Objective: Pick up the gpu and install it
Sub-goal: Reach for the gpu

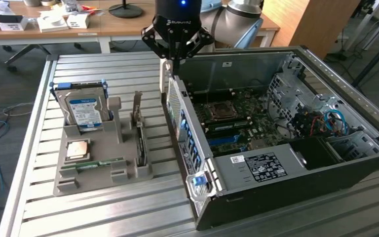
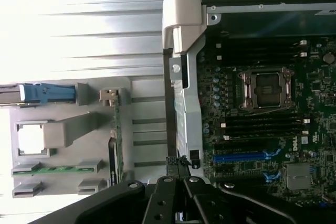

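The gpu [image 1: 138, 129] is a thin dark-green card standing on edge in a slot of the grey holder [image 1: 91, 177], with its pale metal bracket pointing up. In the wrist view the gpu [image 2: 117, 132] shows edge-on in that holder [image 2: 147, 145]. My black gripper [image 1: 171, 63] hangs shut with nothing between its fingers, above the rear wall of the open computer case [image 1: 196, 148]. It is up and toward the exterior view's right of the gpu, well apart from it. The wrist view has the gripper [image 2: 178, 174] over the case wall, beside the motherboard [image 2: 262, 129].
The holder also carries a hard drive with a blue label [image 1: 84, 111], a square chip [image 1: 77, 148] and a narrow green memory stick [image 1: 100, 164]. Inside the case are a processor socket [image 2: 265, 88] and a blue card slot [image 2: 244, 157]. The slatted metal table [image 1: 110, 212] lies around them.
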Controlling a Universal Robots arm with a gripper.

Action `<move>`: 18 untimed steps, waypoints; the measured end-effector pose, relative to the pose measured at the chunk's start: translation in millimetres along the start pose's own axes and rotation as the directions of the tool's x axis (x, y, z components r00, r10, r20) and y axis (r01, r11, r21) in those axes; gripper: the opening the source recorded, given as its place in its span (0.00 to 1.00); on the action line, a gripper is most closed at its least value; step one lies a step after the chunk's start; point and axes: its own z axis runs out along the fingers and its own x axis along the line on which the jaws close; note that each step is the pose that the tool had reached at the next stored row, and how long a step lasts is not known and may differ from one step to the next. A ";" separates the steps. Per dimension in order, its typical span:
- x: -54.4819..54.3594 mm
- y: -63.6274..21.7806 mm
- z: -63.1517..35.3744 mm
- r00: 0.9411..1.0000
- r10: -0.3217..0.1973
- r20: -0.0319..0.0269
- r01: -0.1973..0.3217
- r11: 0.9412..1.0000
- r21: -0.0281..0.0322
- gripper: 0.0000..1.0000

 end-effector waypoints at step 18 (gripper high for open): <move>24.9 -1.9 -0.6 1.000 0.000 0.000 0.000 1.000 0.000 0.11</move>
